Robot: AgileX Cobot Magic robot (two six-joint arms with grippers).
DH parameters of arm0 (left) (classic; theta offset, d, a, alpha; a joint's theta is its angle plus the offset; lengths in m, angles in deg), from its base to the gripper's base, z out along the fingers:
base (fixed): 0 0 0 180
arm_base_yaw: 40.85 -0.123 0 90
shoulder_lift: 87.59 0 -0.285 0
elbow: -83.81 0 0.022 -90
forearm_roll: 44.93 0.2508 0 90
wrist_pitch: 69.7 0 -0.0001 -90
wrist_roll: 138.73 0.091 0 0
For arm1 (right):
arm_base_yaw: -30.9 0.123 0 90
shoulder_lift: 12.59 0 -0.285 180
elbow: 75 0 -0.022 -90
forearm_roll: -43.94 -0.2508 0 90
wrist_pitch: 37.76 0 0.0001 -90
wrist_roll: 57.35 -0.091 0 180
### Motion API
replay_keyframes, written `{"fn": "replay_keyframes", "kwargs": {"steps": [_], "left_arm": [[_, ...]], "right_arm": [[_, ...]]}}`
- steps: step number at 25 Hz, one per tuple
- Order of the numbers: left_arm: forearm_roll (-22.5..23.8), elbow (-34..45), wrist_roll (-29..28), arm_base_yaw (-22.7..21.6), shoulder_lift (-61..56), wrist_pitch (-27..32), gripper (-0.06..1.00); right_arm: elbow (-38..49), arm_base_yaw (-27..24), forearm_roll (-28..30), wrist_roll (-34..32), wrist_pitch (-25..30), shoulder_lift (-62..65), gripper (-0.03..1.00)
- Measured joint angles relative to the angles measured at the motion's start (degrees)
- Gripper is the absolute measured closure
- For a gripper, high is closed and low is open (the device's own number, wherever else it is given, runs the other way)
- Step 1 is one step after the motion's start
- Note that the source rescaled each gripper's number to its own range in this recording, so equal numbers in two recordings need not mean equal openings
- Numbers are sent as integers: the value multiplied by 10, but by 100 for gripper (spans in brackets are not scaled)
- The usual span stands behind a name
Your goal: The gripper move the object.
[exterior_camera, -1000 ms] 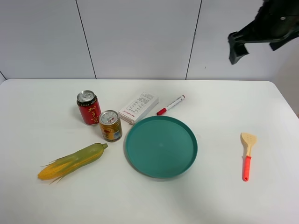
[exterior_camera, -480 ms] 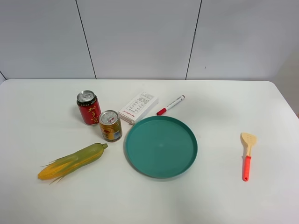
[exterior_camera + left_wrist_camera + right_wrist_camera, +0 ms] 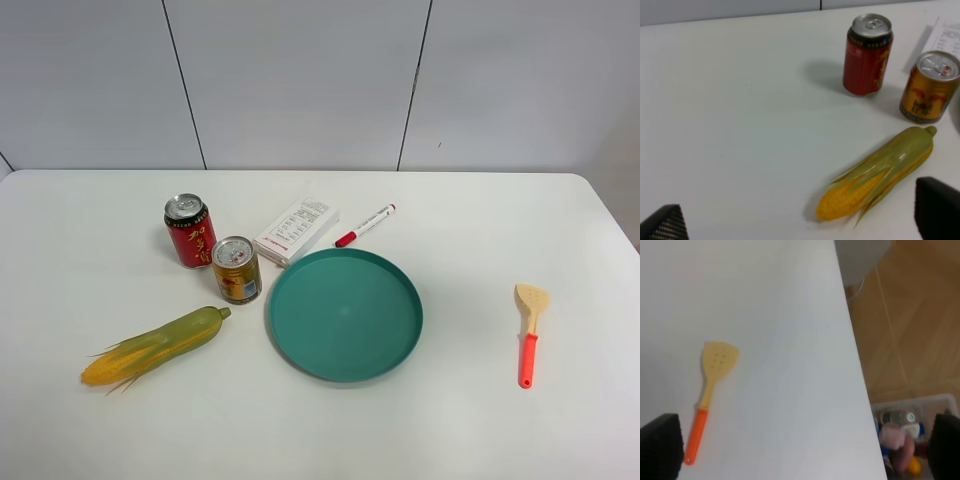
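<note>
The small gold-yellow can (image 3: 237, 269) with a silver top stands upright on the white table, just left of the teal plate (image 3: 400, 330) and in front of the taller red can (image 3: 189, 230). In the left wrist view the gold can (image 3: 929, 87) stands past the corn. Neither arm shows in the exterior high view. My left gripper (image 3: 800, 220) is open and empty, well above the table, with its fingertips (image 3: 662, 224) at the frame corners. My right gripper (image 3: 802, 447) is open and empty, high above the table's right edge.
A corn cob (image 3: 155, 346) lies in front of the cans. A white box (image 3: 296, 230) and a red-capped marker (image 3: 365, 225) lie behind the plate. A spatula (image 3: 528, 330) with an orange handle lies at the right. A bin (image 3: 910, 430) of items sits on the floor.
The right arm, seen at the upper right one second ago, has left the exterior high view. Nothing on the table has moved.
</note>
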Motion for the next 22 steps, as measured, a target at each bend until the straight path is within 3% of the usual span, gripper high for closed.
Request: {"fn": "replay_keyframes", "kwargs": {"steps": [5,9,16,22], "left_arm": [[-1,0,0,0,0,0,-6],[-1,0,0,0,0,0,-6],[0,0,0,0,0,0,-6],[0,0,0,0,0,0,-6]], "right_arm": [[64,0,-14,0,-2,153,0],[128,0,-15,0,-44,250,0],[237,0,-60,-1,-85,346,0],[321,0,-106,-1,-86,387,0]]}}
